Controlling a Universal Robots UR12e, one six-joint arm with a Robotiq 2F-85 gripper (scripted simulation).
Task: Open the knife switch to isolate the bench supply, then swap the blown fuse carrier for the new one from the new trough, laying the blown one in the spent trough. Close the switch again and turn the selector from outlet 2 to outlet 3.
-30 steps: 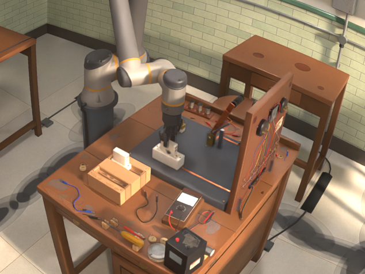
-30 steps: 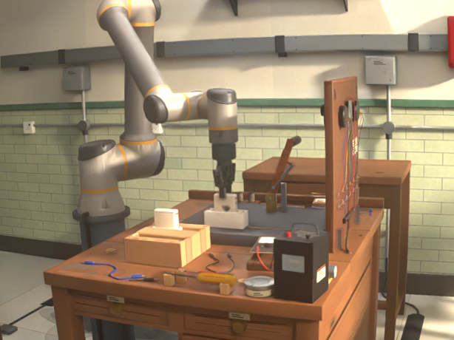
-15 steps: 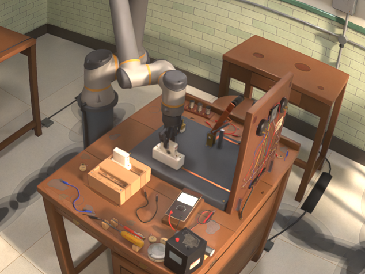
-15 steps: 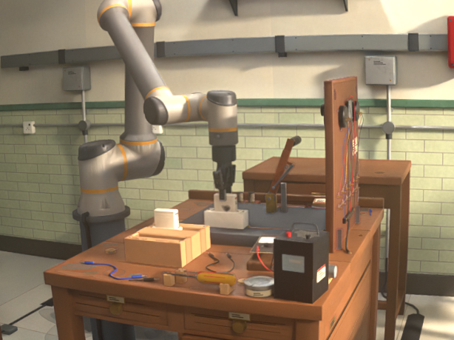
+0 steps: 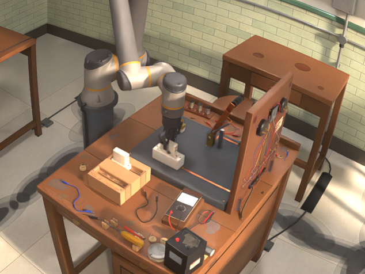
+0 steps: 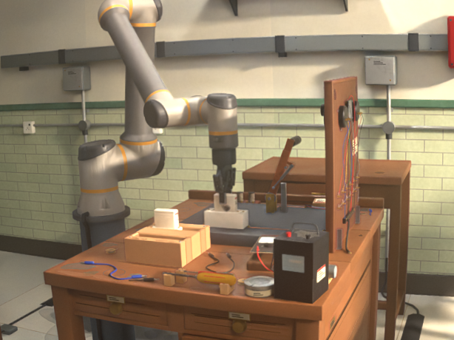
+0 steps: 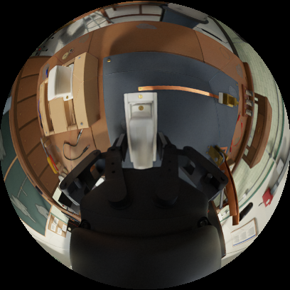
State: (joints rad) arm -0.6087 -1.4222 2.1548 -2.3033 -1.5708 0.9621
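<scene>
The blown fuse carrier (image 5: 172,146) (image 7: 142,142) is partly hidden by my fingers where it sits in the white fuse base (image 5: 168,157) (image 6: 226,218) on the grey mat. My gripper (image 5: 168,144) (image 6: 224,189) (image 7: 142,149) straddles the carrier from above and is open. The new white carrier (image 5: 121,157) (image 6: 166,218) (image 7: 60,83) stands upright in the far slot of the wooden trough block (image 5: 118,179) (image 6: 168,244), whose near slot is empty. The knife switch (image 5: 225,118) (image 6: 283,166) has its blade raised and tilted, clear of the grey post.
Behind the mat a second wooden table (image 5: 283,76) stands by the tiled wall. An upright wired panel (image 5: 265,138) (image 6: 342,162) rises at the mat's right side. A meter (image 5: 184,205), leads, a screwdriver (image 5: 129,234) and a black box (image 5: 184,250) crowd the front edge.
</scene>
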